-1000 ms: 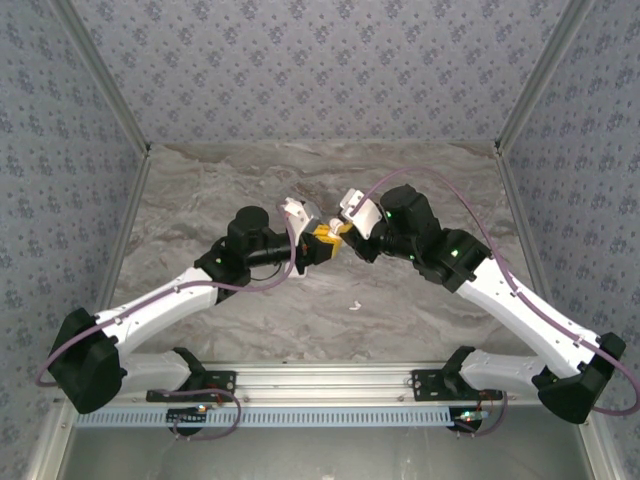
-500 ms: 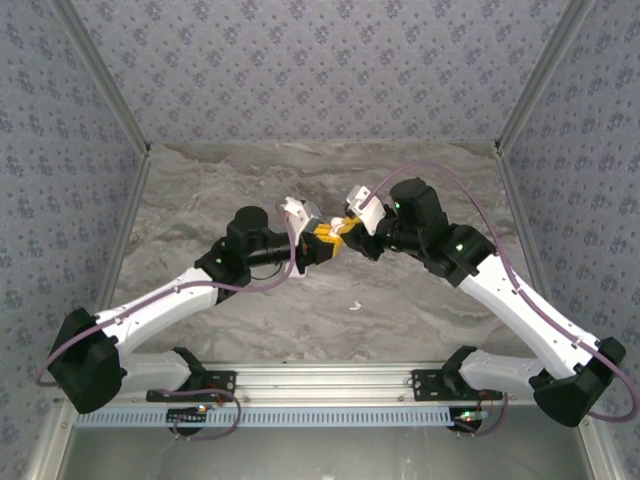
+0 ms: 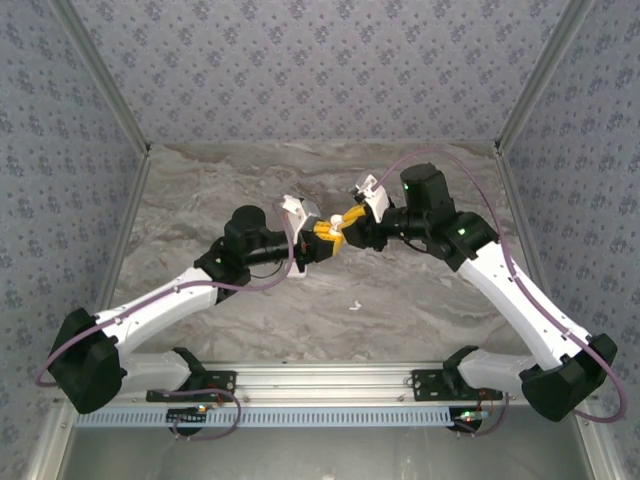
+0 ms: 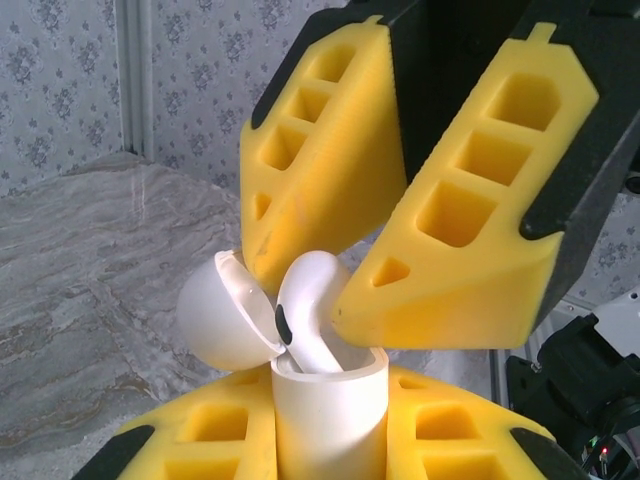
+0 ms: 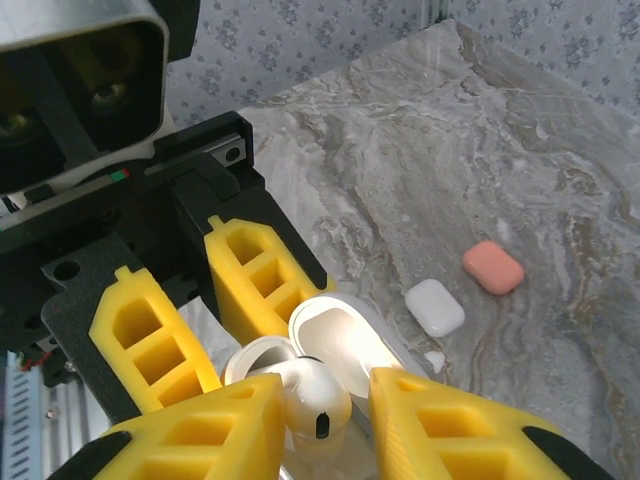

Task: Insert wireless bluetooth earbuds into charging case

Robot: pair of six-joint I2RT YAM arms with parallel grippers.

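The left gripper clamps one open white charging case. One white earbud sits stem-down inside it, between the right gripper's slightly parted jaws. One loose earbud lies nearer. Right wrist view: two closed cases apart, one white case, one coral case.

earbud stands in the open case, between right fingers.

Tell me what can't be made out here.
Left wrist view: stem end of the earbud, hidden inside the white case.
Top view: earbud and case, too small between the left hand and right hand.
Top view: a white speck on the table, too small to identify.
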